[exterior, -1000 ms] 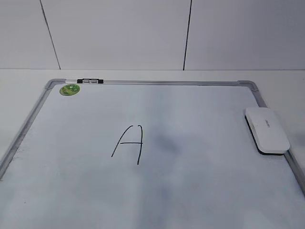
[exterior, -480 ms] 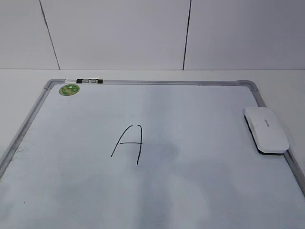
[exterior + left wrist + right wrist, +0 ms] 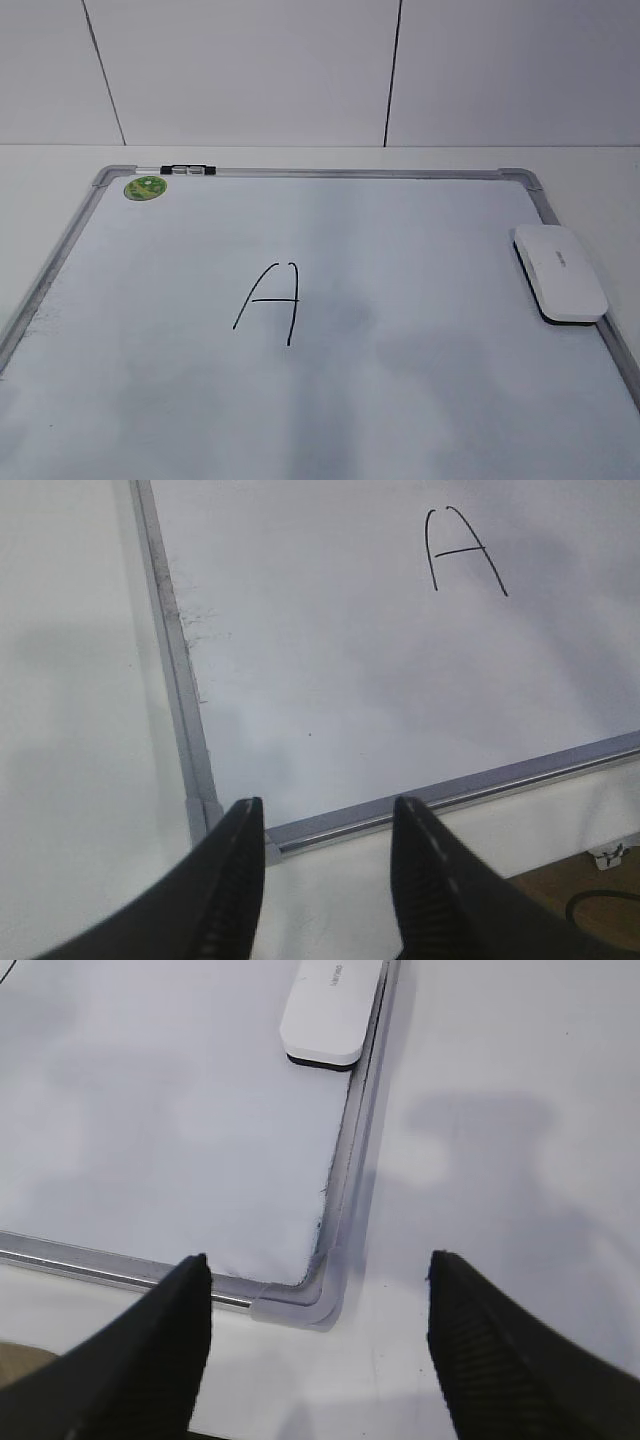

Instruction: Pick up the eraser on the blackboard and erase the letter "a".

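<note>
White tabletop [image 3: 600,170] under pale panelled wall carries large white dry-erase blackboard with silver-grey frame [image 3: 340,173]. Exterior view: green round sticker [image 3: 146,187] at far-left corner; large black capital "A" [image 3: 270,302] left of centre; white rounded plastic eraser with dark felt underside [image 3: 560,272] lying flat at right edge, touching frame. No small "a" visible.

Left wrist view: left gripper [image 3: 325,865] above board's near-left corner, fingers [image 3: 235,880] moderately apart, empty.

Right wrist view: right gripper [image 3: 320,1335] above near-right corner, fingers [image 3: 165,1345] spread wide, empty; eraser [image 3: 330,1010] farther along frame.
</note>
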